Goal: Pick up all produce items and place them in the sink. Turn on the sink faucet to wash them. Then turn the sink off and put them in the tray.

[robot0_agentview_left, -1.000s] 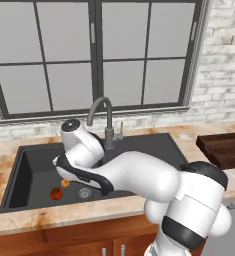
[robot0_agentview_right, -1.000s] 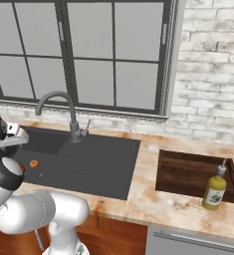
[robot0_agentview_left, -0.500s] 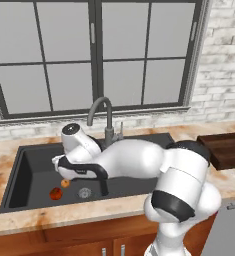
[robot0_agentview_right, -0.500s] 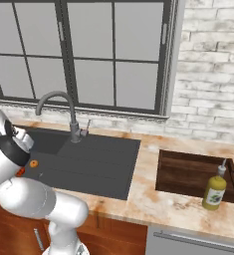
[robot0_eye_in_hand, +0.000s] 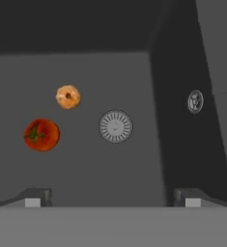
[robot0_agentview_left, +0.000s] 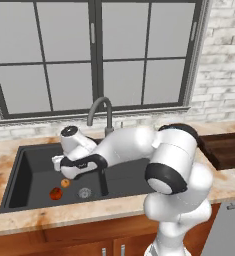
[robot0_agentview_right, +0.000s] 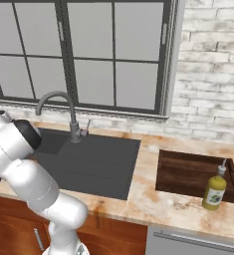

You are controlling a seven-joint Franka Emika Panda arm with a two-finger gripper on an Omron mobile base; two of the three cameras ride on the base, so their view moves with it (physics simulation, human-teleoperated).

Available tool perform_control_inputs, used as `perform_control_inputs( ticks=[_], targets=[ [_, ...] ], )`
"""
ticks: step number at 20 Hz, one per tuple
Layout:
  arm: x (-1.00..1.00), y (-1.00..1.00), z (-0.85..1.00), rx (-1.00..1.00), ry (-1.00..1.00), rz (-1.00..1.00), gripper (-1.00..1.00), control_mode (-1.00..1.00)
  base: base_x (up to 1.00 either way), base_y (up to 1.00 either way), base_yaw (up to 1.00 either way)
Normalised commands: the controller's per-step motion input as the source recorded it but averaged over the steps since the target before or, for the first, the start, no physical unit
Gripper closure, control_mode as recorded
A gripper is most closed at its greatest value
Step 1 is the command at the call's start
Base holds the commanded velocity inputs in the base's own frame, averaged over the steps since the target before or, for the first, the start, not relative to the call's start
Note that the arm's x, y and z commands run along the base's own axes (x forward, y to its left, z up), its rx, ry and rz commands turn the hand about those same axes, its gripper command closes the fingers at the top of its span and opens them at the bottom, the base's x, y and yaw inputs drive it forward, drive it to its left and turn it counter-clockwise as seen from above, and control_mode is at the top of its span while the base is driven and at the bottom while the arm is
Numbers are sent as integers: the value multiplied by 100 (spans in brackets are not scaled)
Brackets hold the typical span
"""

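Note:
Both produce items lie on the floor of the sink (robot0_agentview_left: 24, 167) basin: a red tomato (robot0_agentview_left: 56, 193) (robot0_eye_in_hand: 41, 134) and a smaller orange-tan ball (robot0_agentview_left: 65, 183) (robot0_eye_in_hand: 68, 96) just behind it, left of the round drain (robot0_eye_in_hand: 115, 126). My gripper (robot0_agentview_left: 81, 172) (robot0_eye_in_hand: 112, 201) hangs above the basin, pointing down, open and empty, with its fingertips wide apart. The drain sits below its centre and the produce lies off to one side. The grey gooseneck sink faucet (robot0_agentview_left: 101, 112) (robot0_agentview_right: 58, 107) rises behind the basin. The dark wooden tray (robot0_agentview_right: 193, 172) (robot0_agentview_left: 229, 150) lies on the counter to the right.
A yellow-green bottle (robot0_agentview_right: 214, 189) stands at the tray's front right corner. The sink's flat drainboard (robot0_agentview_right: 98, 159) lies between basin and tray. A window and a brick wall back the marble counter. My bulky white arm reaches over the drainboard.
The arm's elbow and forearm have swung away from the cameras, while the hand stays over the basin, slightly lower. Produce has not moved and the jaws remain open.

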Motion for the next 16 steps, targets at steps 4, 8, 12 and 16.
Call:
perform_control_inputs(
  ticks=[4, 8, 12, 16],
  targets=[
    [6, 5, -31, 0, 0, -13, -100, -100, 0, 0, 0],
    [7, 2, -28, 0, 0, -12, -100, -100, 0, 0, 0],
    [20, 6, -32, 1, 0, -12, -100, -100, 0, 0, 0],
    [21, 14, -30, 2, -1, -10, -100, -100, 0, 0, 0]
  ],
)
